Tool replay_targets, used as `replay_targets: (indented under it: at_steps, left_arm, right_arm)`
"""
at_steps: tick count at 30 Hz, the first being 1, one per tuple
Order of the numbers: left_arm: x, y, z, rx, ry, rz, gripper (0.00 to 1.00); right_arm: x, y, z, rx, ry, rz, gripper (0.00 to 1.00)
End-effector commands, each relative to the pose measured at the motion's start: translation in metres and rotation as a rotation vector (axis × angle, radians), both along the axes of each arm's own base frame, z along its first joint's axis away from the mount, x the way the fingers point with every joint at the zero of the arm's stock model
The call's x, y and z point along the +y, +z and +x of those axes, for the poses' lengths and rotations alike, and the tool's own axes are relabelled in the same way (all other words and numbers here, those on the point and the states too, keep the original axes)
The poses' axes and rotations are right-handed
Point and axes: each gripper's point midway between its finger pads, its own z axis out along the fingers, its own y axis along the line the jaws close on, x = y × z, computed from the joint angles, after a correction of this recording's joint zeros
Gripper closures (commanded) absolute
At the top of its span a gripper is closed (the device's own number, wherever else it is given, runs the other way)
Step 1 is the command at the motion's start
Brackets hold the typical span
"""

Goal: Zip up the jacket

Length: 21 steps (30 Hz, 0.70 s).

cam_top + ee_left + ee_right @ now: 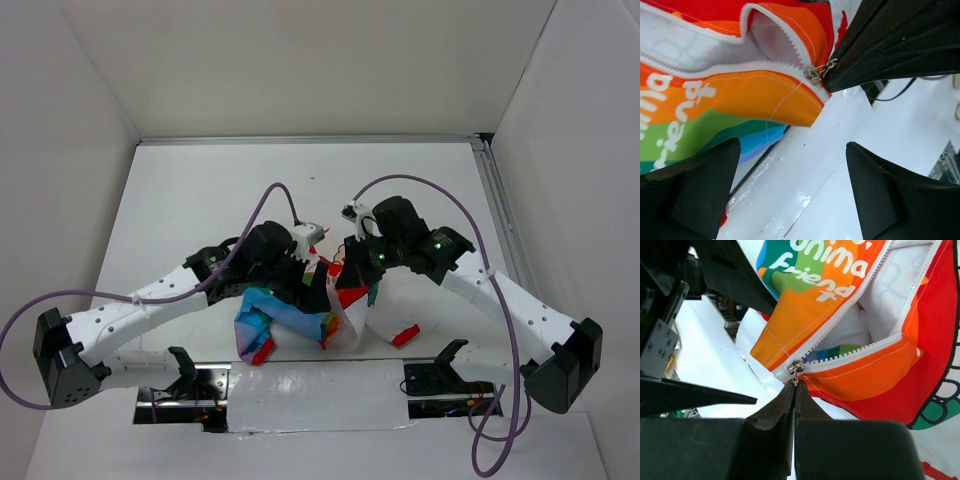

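Right tool [795,387] pinching zipper pull [795,371]; left tool [792,150] wide, jacket [715,110] seemingly brushing finger.

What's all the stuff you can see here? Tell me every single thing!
small soft jacket with rainbow stripes, red parts and white lettering: one; rainbow, red and white; bunched on the table between the arms.
small silver metal zipper pull: one; silver; at the closed end of the jacket's open white zip.
flat white table: one; white; under everything.
thin purple cables: two; purple; looping over the arms.
left arm, right arm: two; white and black; either side of the jacket.
left claw: one; black; open, beside the jacket's orange edge.
right claw: one; black; shut on the zipper pull.
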Motion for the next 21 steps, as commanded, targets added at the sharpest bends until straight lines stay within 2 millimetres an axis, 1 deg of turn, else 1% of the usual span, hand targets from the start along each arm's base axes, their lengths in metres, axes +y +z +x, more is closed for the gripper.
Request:
replay_targets:
  at_steps: [1, 2, 3, 5, 6, 7, 9, 10, 11, 13, 14, 16, 18, 19, 21]
  left_arm:
    - [0.01, 0.026, 0.007, -0.088, 0.087, 0.0, 0.01]
    - [0.016, 0.023, 0.007, -0.103, 0.096, 0.032, 0.01]
    - [0.016, 0.029, 0.006, -0.14, 0.086, 0.036, 0.01]
    - [0.024, 0.031, 0.016, -0.223, 0.112, 0.088, 0.01]
    - [0.023, 0.035, 0.017, -0.254, 0.102, 0.091, 0.01]
    - [0.025, 0.036, 0.022, -0.306, 0.091, 0.116, 0.01]
    - [0.019, 0.039, 0.026, -0.383, 0.055, 0.139, 0.01]
    - [0.02, 0.039, 0.033, -0.425, 0.067, 0.163, 0.01]
    - [0.014, 0.04, 0.033, -0.446, 0.054, 0.181, 0.01]
    - [0.014, 0.047, 0.042, -0.511, 0.066, 0.216, 0.01]
    - [0.011, 0.043, 0.041, -0.523, 0.061, 0.241, 0.01]
    - [0.011, 0.045, 0.042, -0.545, 0.061, 0.267, 0.01]
    - [0.004, 0.051, 0.044, -0.597, 0.021, 0.246, 0.01]
    - [0.002, 0.049, 0.04, -0.608, -0.007, 0.241, 0.01]
    - [-0.001, 0.049, 0.04, -0.647, -0.044, 0.228, 0.03]
  right_arm:
    - [0.008, 0.019, 0.002, -0.043, 0.012, 0.087, 1.0]
    - [0.008, 0.021, 0.002, -0.037, 0.012, 0.092, 1.0]
    - [0.008, 0.02, 0.001, -0.023, 0.014, 0.088, 1.0]
    - [0.008, 0.024, 0.001, -0.006, 0.016, 0.101, 1.0]
    - [0.008, 0.024, 0.002, 0.006, 0.016, 0.102, 1.0]
    - [0.008, 0.026, 0.001, 0.021, 0.023, 0.117, 1.0]
    - [0.009, 0.029, -0.001, 0.043, 0.034, 0.127, 1.0]
    - [0.01, 0.032, -0.002, 0.05, 0.046, 0.137, 1.0]
    - [0.01, 0.031, -0.002, 0.065, 0.045, 0.133, 1.0]
    - [0.011, 0.035, -0.002, 0.069, 0.056, 0.14, 1.0]
    - [0.011, 0.035, -0.003, 0.078, 0.057, 0.137, 1.0]
    - [0.011, 0.036, -0.003, 0.087, 0.065, 0.144, 1.0]
    - [0.012, 0.037, -0.004, 0.09, 0.071, 0.15, 1.0]
    - [0.012, 0.039, -0.004, 0.093, 0.079, 0.161, 1.0]
    - [0.012, 0.038, -0.004, 0.1, 0.082, 0.167, 1.0]
